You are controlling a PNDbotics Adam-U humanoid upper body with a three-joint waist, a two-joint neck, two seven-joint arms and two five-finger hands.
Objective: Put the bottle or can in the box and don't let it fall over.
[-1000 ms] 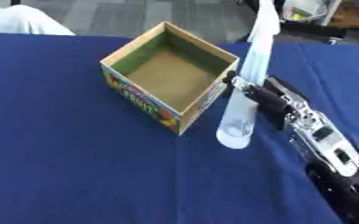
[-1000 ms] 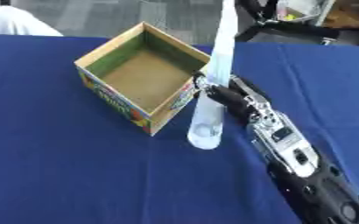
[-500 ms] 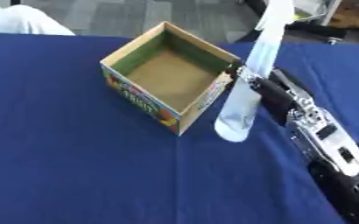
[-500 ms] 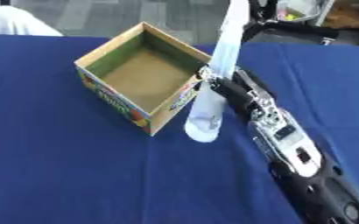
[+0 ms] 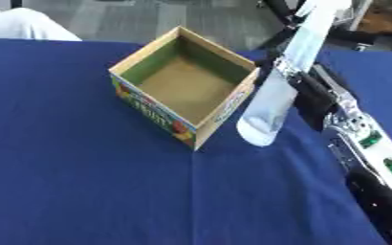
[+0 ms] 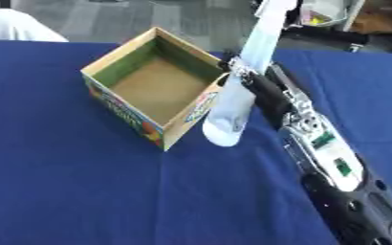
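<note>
Progress: the bottle (image 5: 275,98) is not yet in the box (image 5: 185,91); the box holds nothing that shows, only its bare brown floor.
Done: the bottle is gripped and off the cloth (image 5: 82,182), judging by how its base hangs clear beside the box.
Left: carry the bottle over the box's rim, bring it upright, set its base on the floor inside, let go without tipping it.
Bottle, place: just beside the box's right wall, outside it, its base near the box's near-right corner, its top slanting up and away past the box's far side.
Bottle, look: tall, slim, pale blue-white, see-through; wider at the round base, narrower toward the top; tilted, not upright.
Right hand (image 6: 248,82): fingers curled round the bottle's middle, well above the height of the box's rim; the arm runs back toward the lower right.
Left hand: in neither view.
Box, look: open-topped square carton, green inside walls, bright printed outside, standing on the blue cloth.
</note>
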